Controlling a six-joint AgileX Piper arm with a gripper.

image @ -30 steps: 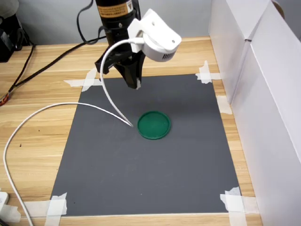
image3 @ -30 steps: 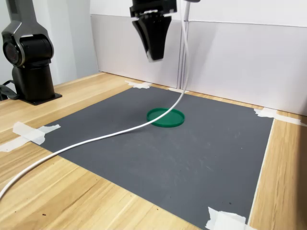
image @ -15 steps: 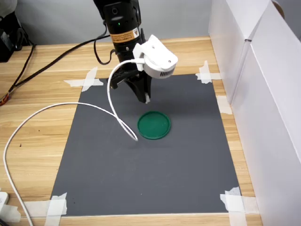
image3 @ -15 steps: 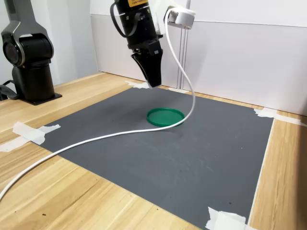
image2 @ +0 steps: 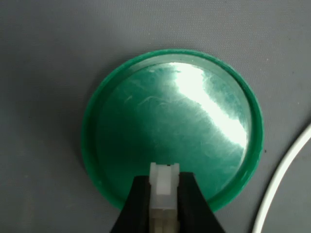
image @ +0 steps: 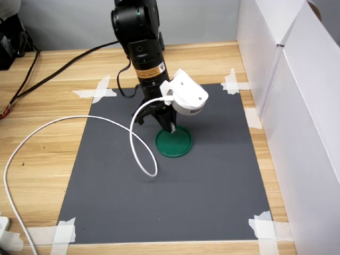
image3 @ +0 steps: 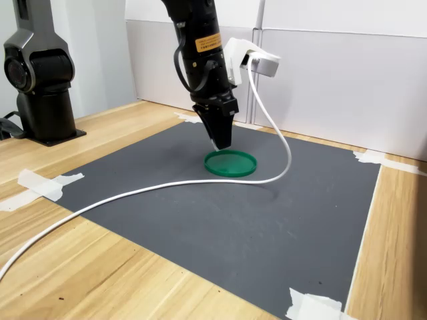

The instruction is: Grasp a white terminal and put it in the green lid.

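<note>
Terminal (image2: 164, 187): a small white oblong block, clamped between the two dark fingers (image2: 137, 204) of the hand (image2: 164, 213), its tip projecting past them. In the wrist view it sits over the lid's floor, just inside the rim on the side nearest the camera. Whether it touches the floor cannot be told.

Lid (image2: 172, 126): a flat green disc with a shallow raised rim, lying on the grey mat (image: 159, 202) and otherwise empty. In both exterior views the hand (image: 171, 127) points down at the edge of the lid (image: 174, 142) nearest the arm (the terminal itself is only a pale speck there).

White cable (image3: 133, 195): it loops across the mat, passing just beside the lid (image3: 230, 163) in the second exterior view.

Step in hand, as judged: the release. It would go best with the terminal brought a little further toward the lid's middle and kept low, so the piece cannot bounce or tip over the rim. Part the fingers slowly and lift straight up. The cable should not sweep the lid.
</note>
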